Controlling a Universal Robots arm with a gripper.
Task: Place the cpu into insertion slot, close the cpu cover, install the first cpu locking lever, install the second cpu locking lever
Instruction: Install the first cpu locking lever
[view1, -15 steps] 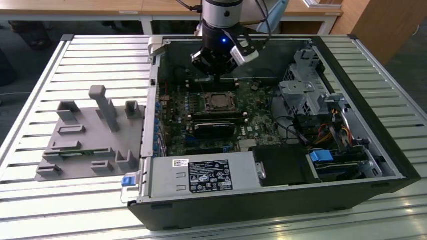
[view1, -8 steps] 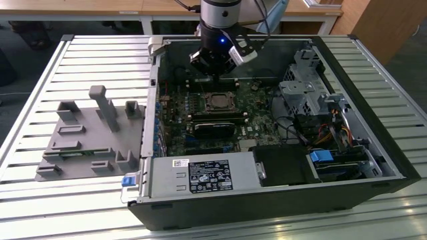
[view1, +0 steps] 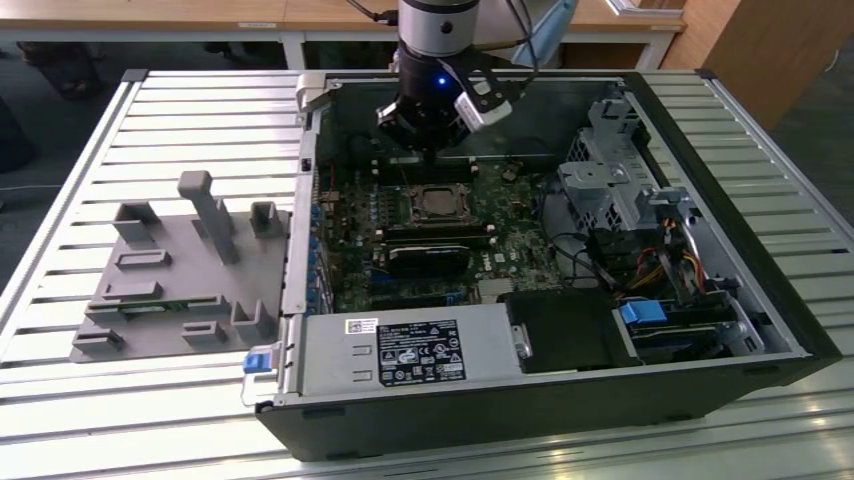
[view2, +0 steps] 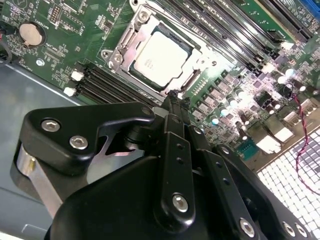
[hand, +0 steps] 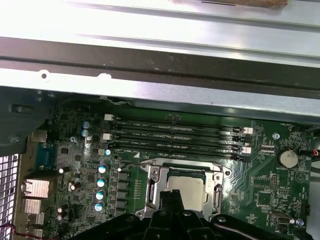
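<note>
— In the exterior view, where's the tool (view1: 424, 140)?

— Down inside the case (view1: 787, 330), low over the board (view1: 527, 215). As that camera sees it, it's just behind the cpu (view1: 435, 204), which sits in its socket. If it comes down off-line, it hits board parts rather than the socket.

— And the second wrist view?

— The cpu (view2: 159, 56) lies flat in the window of the cover (view2: 123, 45), and the cover looks folded down. The tool (view2: 174, 101) hangs close over the socket's edge. Its tips are pressed together, with nothing pinched that I can see. A hard push there could scrape the cover or bend it.

— First wrist view?

— Much the same. The tool (hand: 172, 199) is at the socket rim with the cpu (hand: 189, 186) just past it, and the empty memory slots are near. I can't tell whether either lever is latched. If one is loose, I'd worry the cover springs up and the cpu shifts in its slot.
</note>
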